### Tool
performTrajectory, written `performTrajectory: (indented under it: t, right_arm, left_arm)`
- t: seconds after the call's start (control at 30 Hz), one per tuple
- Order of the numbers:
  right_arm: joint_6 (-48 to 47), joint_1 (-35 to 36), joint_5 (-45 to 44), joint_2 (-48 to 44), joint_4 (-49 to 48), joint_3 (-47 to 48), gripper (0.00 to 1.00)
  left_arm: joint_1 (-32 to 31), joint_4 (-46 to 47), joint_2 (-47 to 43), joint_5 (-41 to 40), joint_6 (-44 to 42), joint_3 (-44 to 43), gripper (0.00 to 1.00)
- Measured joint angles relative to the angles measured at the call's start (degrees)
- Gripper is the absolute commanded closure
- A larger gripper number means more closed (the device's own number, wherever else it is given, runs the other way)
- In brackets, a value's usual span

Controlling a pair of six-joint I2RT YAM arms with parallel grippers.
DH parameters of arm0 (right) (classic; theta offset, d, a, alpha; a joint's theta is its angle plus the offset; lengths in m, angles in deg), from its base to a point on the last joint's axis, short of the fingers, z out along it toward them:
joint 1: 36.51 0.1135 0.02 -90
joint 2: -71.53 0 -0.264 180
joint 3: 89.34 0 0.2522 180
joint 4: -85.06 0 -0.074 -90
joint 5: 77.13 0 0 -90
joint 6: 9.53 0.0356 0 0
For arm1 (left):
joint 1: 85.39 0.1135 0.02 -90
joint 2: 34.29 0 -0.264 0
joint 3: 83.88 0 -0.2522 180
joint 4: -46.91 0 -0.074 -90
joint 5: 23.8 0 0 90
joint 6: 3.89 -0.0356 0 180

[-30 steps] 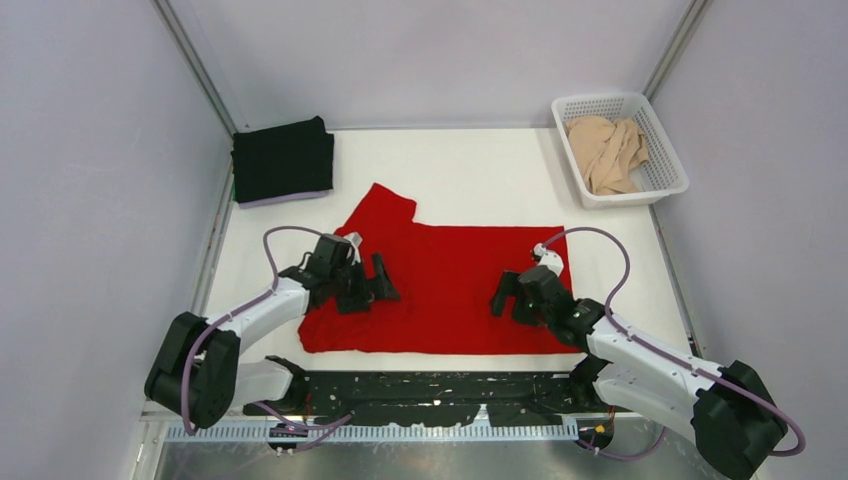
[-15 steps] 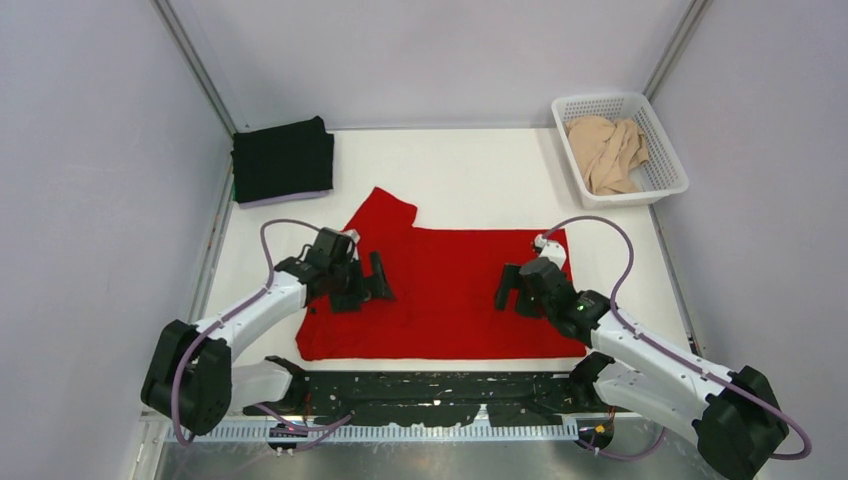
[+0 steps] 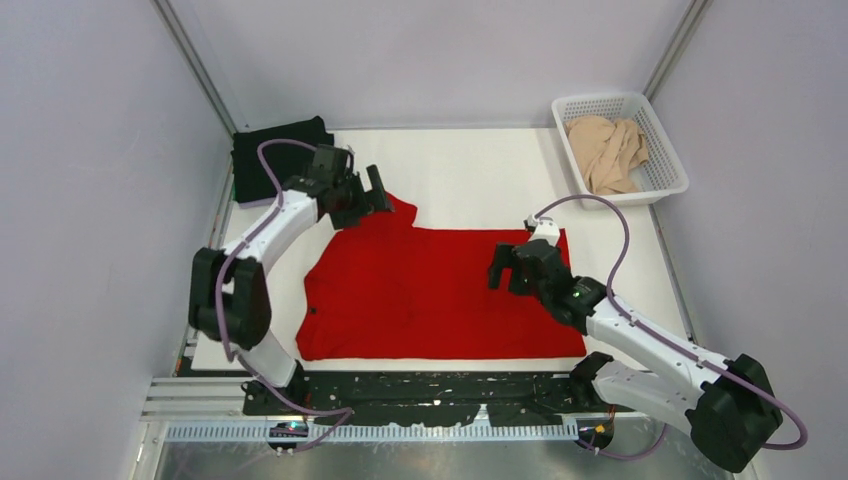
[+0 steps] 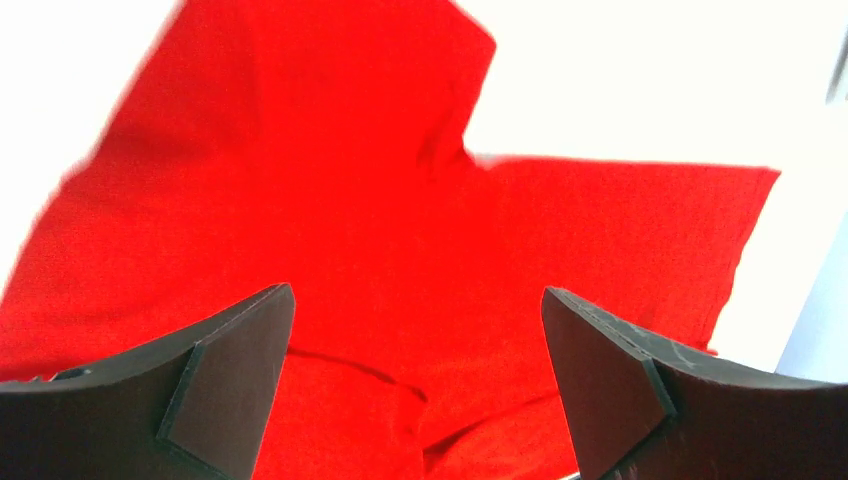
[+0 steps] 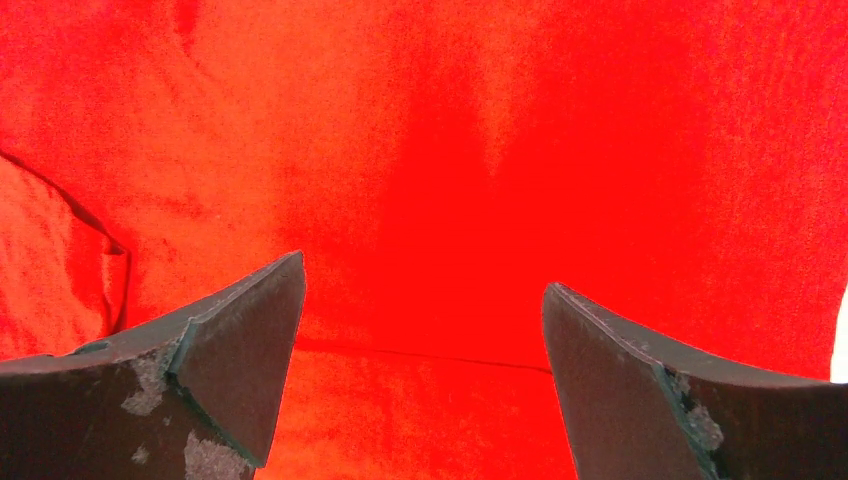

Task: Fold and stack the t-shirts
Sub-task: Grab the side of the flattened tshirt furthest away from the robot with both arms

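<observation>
A bright red t-shirt (image 3: pixel 440 290) lies spread on the white table, one sleeve pointing to the back left; it fills the left wrist view (image 4: pixel 330 200) and the right wrist view (image 5: pixel 480 150). My left gripper (image 3: pixel 366 197) is open and empty above that sleeve. My right gripper (image 3: pixel 508 273) is open and empty above the shirt's right part. A folded black t-shirt (image 3: pixel 282 160) with a pale lavender edge under it sits at the back left. A beige t-shirt (image 3: pixel 608 152) lies crumpled in the white basket (image 3: pixel 665 185).
The basket stands at the back right corner. Grey walls close in both sides and the back. A black rail (image 3: pixel 420 400) runs along the table's near edge by the arm bases.
My left gripper has swung from the shirt's left middle up to the back-left sleeve. My right gripper has moved slightly farther back over the shirt. Both stay open.
</observation>
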Motion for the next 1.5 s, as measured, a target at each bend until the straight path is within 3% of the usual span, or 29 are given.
performTrajectory:
  t: [0.33, 0.47, 0.67, 1.1, 1.2, 1.5]
  right_arm:
    - [-3.04, -3.34, 1.44, 1.57, -2.67, -0.24, 0.05]
    - [-3.67, -4.57, 2.89, 3.26, -3.78, -0.52, 0.04]
    - [-4.04, -5.70, 4.98, 5.42, -4.13, -0.55, 0.05]
    - [-4.28, -6.88, 5.92, 5.49, -4.50, -0.55, 0.04]
    - [-4.31, -6.91, 5.95, 5.31, -4.52, -0.92, 0.04]
    - [-4.44, -7.50, 5.90, 3.48, -4.50, -2.05, 0.04]
  left_arm:
    - [5.09, -5.22, 35.26, -0.37, -3.93, -40.96, 0.01]
    - [5.62, -6.78, 43.43, 1.29, -3.54, -50.88, 0.01]
    - [5.90, -7.52, 48.06, 2.40, -1.64, -53.42, 0.01]
    - [5.27, -12.63, 48.98, 4.20, -2.21, -53.29, 0.02]
    - [4.50, -13.97, 48.81, 2.54, -3.48, -53.29, 0.10]
    - [0.42, -20.26, 48.54, -6.01, -5.73, -53.55, 0.46]
